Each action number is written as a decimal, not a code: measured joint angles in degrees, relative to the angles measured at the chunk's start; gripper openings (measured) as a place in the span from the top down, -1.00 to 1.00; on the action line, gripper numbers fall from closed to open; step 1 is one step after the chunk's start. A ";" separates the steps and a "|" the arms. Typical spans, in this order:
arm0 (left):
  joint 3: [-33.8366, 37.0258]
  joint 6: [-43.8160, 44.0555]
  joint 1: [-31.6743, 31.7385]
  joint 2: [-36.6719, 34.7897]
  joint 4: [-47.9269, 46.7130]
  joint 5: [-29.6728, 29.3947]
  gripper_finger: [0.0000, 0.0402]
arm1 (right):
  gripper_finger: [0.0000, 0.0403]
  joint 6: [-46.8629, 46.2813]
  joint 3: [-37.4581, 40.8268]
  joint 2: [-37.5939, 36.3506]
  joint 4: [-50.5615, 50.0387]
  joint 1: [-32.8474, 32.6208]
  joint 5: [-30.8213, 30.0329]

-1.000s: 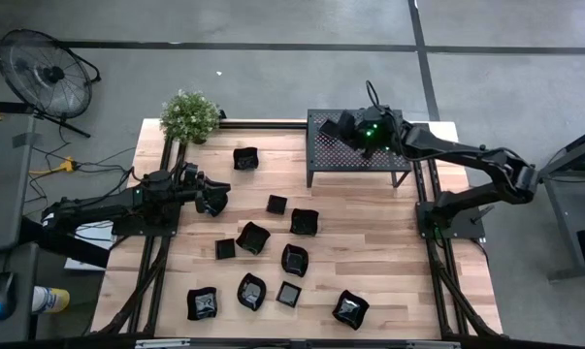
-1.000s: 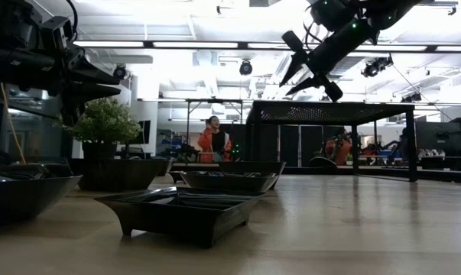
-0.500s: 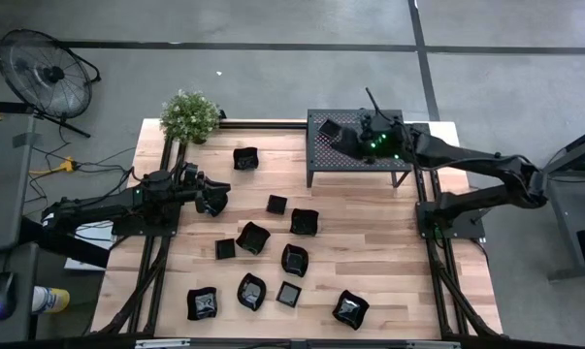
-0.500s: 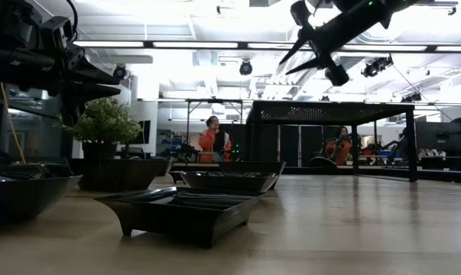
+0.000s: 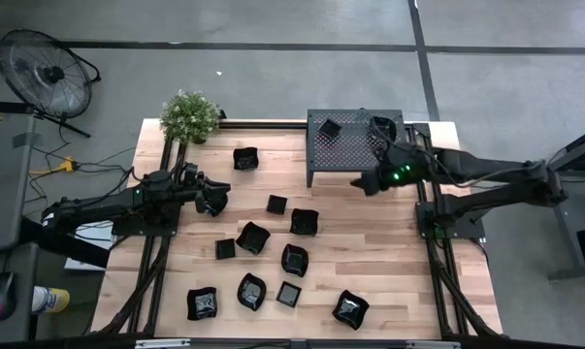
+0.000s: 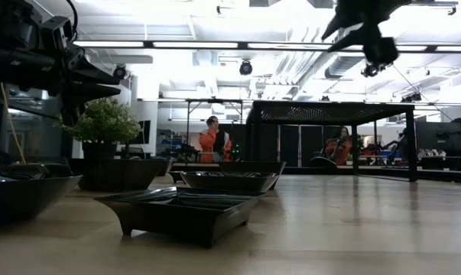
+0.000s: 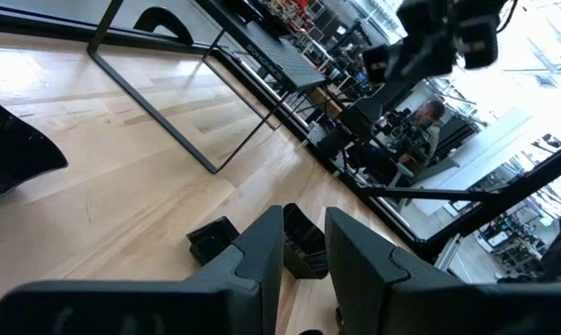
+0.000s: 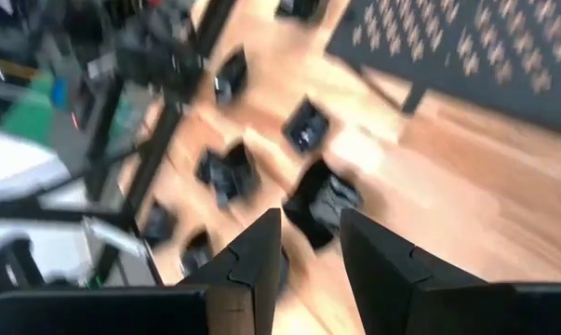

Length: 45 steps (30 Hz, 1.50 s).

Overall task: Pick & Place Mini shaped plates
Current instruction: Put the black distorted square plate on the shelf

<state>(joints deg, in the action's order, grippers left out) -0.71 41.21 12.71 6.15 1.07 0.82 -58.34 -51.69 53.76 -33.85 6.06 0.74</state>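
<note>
Several small black glossy mini shaped plates lie flat on the wooden table, among them one (image 5: 305, 221) near the middle and one (image 5: 350, 308) by the near edge. Another plate (image 5: 329, 127) lies on top of the black perforated rack (image 5: 360, 150), at its far left. My right gripper (image 5: 360, 182) hovers open just off the rack's near edge, high above the table and tipped downward, with nothing between its fingers (image 8: 310, 233). My left gripper (image 5: 217, 202) waits at the table's left, level and open a little, with nothing in it (image 7: 303, 247).
A potted plant (image 5: 190, 114) stands at the table's far left corner. The rack stands on thin legs (image 6: 410, 145) at the far right. Bare wood shows between the rack and the plates. A person (image 6: 212, 141) sits in the room beyond the table.
My right gripper has drawn back from over the rack toward the table's near edge, risen a little and rolled about its own axis, and it now tips downward. The plate on the rack has stayed where it was. My left arm has kept still.
</note>
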 joint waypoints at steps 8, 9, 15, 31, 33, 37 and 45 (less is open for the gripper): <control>0.00 -0.01 0.00 0.00 0.02 0.01 0.60 | 0.46 1.86 0.01 -1.27 -9.38 -10.10 -1.59; 0.00 -0.01 0.01 0.00 0.01 0.00 0.60 | 0.46 1.94 0.01 -1.27 -10.19 -11.05 -2.01; 0.00 0.00 0.00 -0.02 0.02 0.00 0.60 | 0.46 5.65 0.01 -0.89 -12.98 -15.89 -2.71; 0.00 -0.01 0.02 0.00 0.01 0.01 0.60 | 0.46 4.48 0.01 6.35 -13.11 -33.40 1.69; 0.00 0.00 0.01 -0.02 0.01 0.01 0.60 | 0.46 3.32 0.01 8.32 -11.83 -34.08 3.04; 0.00 -0.02 0.02 0.00 -0.01 0.02 0.60 | 0.46 1.85 0.01 13.14 -7.72 -34.35 7.11; 0.00 0.00 0.00 -0.02 -0.01 0.02 0.60 | 0.46 -1.87 0.01 23.52 0.23 -34.77 18.11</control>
<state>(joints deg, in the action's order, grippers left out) -0.71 41.21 12.71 6.13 1.06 0.84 -60.21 -51.68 77.28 -33.62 -28.71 18.85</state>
